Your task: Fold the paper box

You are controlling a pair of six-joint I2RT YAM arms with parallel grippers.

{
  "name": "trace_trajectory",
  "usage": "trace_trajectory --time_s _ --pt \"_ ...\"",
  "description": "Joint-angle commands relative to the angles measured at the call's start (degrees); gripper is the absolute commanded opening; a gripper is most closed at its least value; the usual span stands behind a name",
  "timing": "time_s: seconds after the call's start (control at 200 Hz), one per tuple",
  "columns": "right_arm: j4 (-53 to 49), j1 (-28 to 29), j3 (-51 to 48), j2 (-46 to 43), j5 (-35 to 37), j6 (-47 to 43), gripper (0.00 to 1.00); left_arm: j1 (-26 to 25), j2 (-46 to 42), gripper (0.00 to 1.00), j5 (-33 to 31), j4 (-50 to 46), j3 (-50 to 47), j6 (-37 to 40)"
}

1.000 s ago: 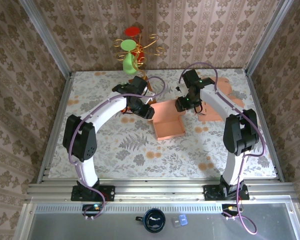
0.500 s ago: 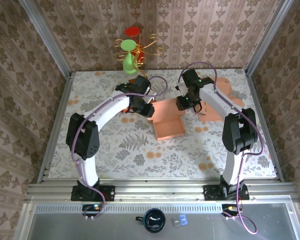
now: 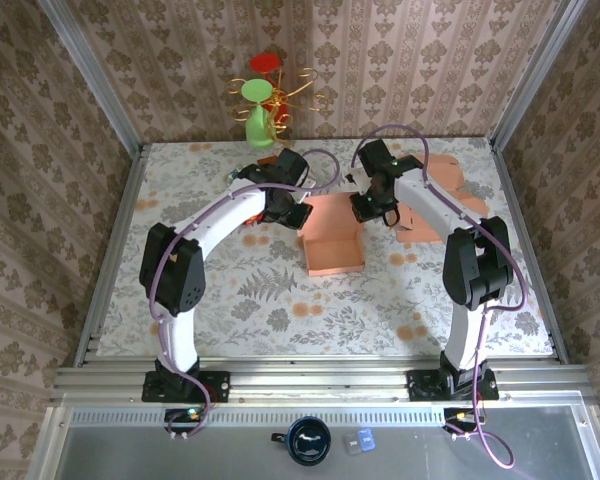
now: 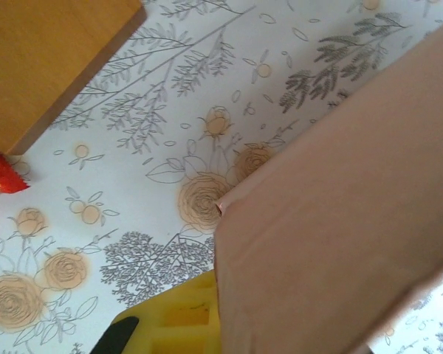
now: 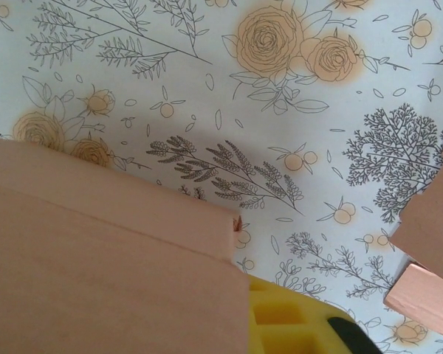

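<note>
The left gripper [image 3: 298,214] has its jaws closed on the left end of the far flap [image 3: 330,212] of the paper box [image 3: 335,248]. In the left wrist view the pink panel [image 4: 340,199] lies against the yellow pad [image 4: 179,324] and hides the rest of the fingers. The right gripper [image 3: 361,209] is clamped on the flap's right end, its own yellow pad [image 5: 284,317] showing just past the cardboard corner [image 5: 232,221]. The flap spans the gap between the two grippers. How steeply it tilts cannot be told.

The box sits in the middle of the floral table [image 3: 230,290], between the two arms, with its open tray on the near side of the flap. Loose cardboard pieces [image 3: 445,185] lie to the right of the right gripper. A wooden block [image 4: 52,59] sits near the left gripper. An ornament stand [image 3: 265,100] rises at the far edge, and a dark mug [image 3: 308,440] rests on the near ledge.
</note>
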Motion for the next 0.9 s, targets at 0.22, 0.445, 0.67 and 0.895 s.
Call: trace_trajectory --time_s 0.22,0.445,0.67,0.895 --pt "3.8 3.1 0.4 -3.9 6.6 7.6 0.00 -0.1 2.0 0.00 -5.0 -2.0 4.4 -10.2" --pt "12.3 3.8 -3.5 -6.0 7.7 17.0 0.00 1.1 3.6 0.00 -4.9 3.5 4.9 -12.7" --pt "28.5 4.4 -15.6 -11.4 7.8 24.7 0.00 1.3 -0.3 0.00 -4.3 18.0 -4.3 -12.8" --pt "35.7 5.2 -22.1 -14.1 11.1 28.4 0.00 1.4 -4.5 0.00 -3.2 30.0 -13.9 -13.0"
